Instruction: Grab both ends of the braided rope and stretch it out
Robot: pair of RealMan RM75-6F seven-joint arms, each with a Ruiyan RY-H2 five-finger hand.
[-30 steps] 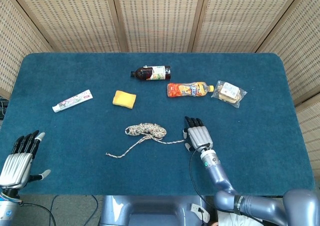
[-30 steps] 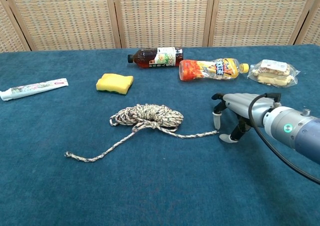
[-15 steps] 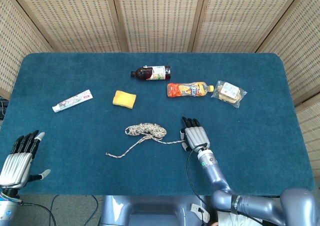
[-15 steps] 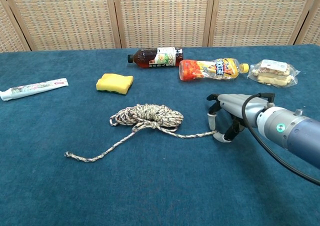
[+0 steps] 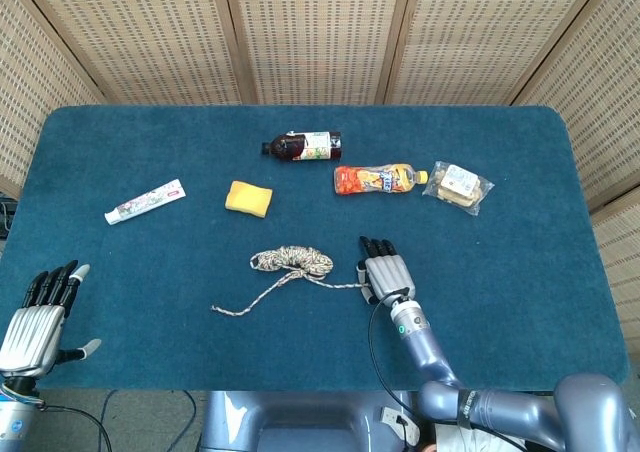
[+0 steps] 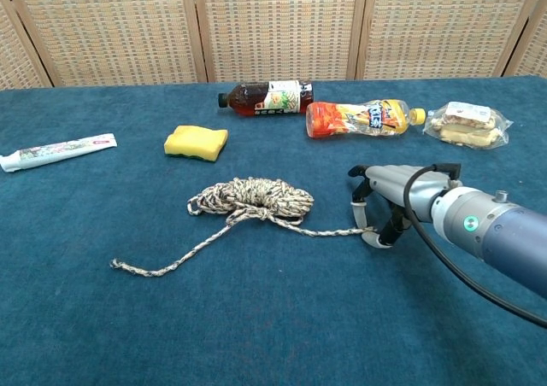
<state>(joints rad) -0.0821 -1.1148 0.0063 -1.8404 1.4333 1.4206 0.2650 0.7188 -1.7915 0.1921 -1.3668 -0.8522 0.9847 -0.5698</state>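
In front of me a table lies under deep blue cloth, evenly lit. Behind it stand woven wicker screen panels in pale wooden frames, closing round both sides.

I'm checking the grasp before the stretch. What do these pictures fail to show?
- Whether the right hand pinches the braided beige rope end: the chest view shows it between thumb and fingertip, but not whether they press on it.
- Left hand: absent from the chest view, wrist cut by the head view's edge.
- Brown bottle label: too small.
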